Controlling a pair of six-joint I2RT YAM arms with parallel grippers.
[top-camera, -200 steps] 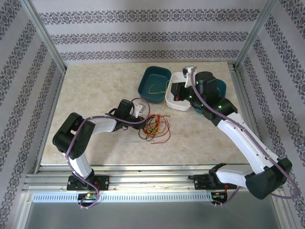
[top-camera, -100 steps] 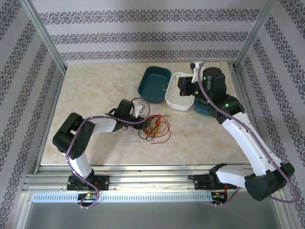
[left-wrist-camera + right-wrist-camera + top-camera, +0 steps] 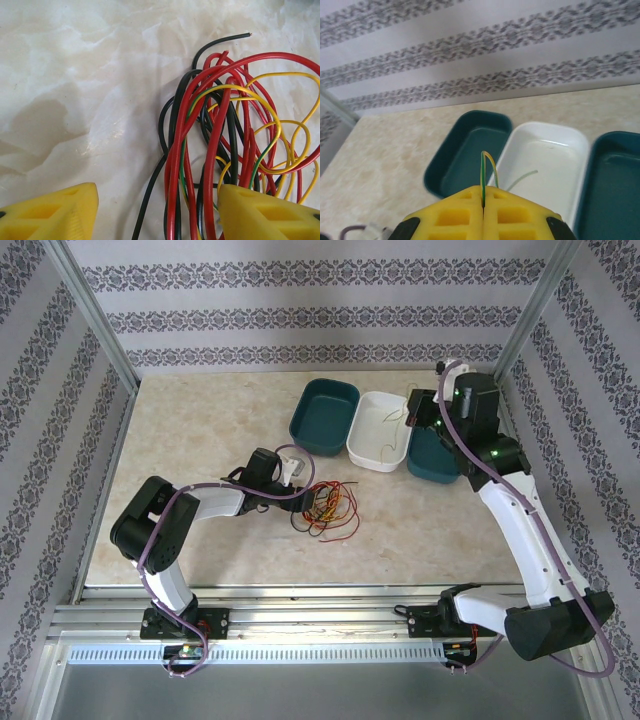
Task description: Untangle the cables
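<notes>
— Where does the tangle sit from the left tool (image 3: 157, 215)?

— Straight ahead of it, spilling toward its right finger. The cables (image 3: 225, 140) lie bunched on the desk (image 3: 75, 75). The left tool is spread wide and grips nothing, with a few red and black strands running down between its fingers (image 3: 55, 215).

— Which way do those strands run?

— Lengthwise along the tool's own reach, away from it, then they curl into loops on the far side. One black wire (image 3: 220, 40) breaks out of the bunch, its free end pointing away and to the right.

— And from above?

— The cables (image 3: 325, 505) rest mid-desk, just beside the left tool (image 3: 298, 478), on its right. That arm is much the nearer.

— The right tool?

— The right tool (image 3: 483, 192) is clenched on a yellow-green wire (image 3: 485, 167), whose short loop stands up out of the seam. It is held up facing the white tray (image 3: 545, 125) and a teal tray (image 3: 485, 114), well apart from the bunch.

— So the next pinch?

— I'd judge it falls to the left tool, closing crosswise on the strands lying between its fingers.
</notes>
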